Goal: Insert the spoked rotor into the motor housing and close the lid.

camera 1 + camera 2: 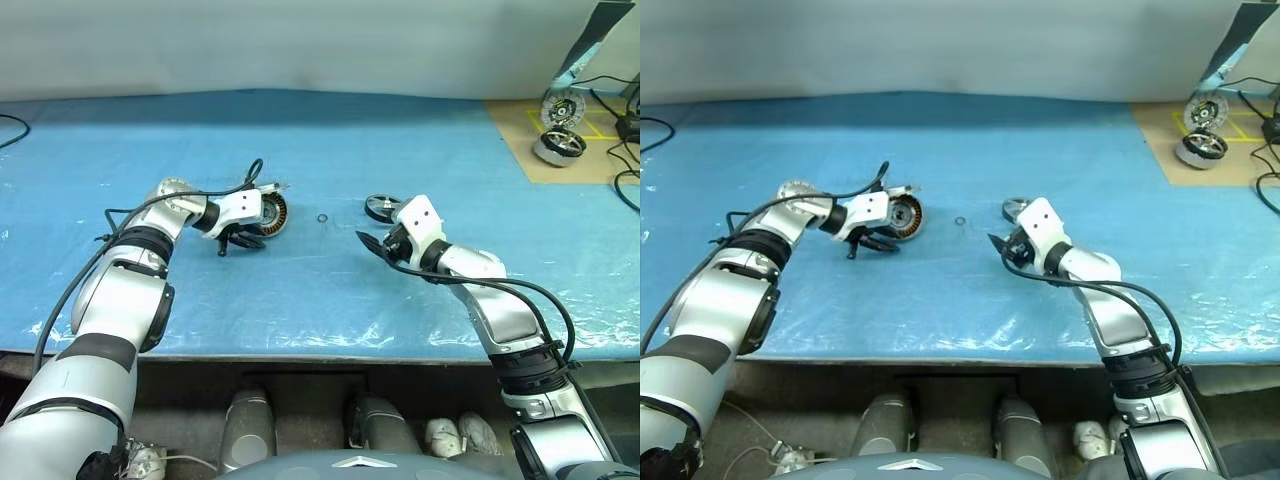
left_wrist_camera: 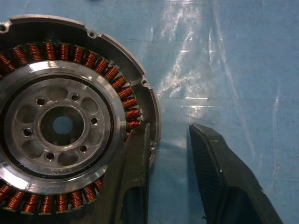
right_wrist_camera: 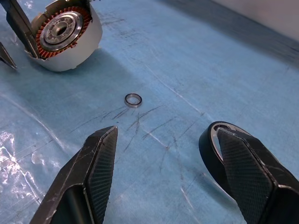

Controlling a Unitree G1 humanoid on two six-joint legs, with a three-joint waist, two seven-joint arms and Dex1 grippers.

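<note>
Surface: table (image 1: 330, 300) under a blue plastic sheet, wrinkled and glossy along the near edge
Left of centre: motor housing (image 1: 268, 212) on the sheet, copper windings showing
Centre: tiny thin ring (image 1: 322, 219) lying flat, apart from the rest
Right of centre: spoked rotor (image 1: 381, 207) on the sheet
Far right corner: brown board (image 1: 560, 140) bearing two silver spoked wheels (image 1: 559, 147); black cables (image 1: 625, 185) beside it
</note>
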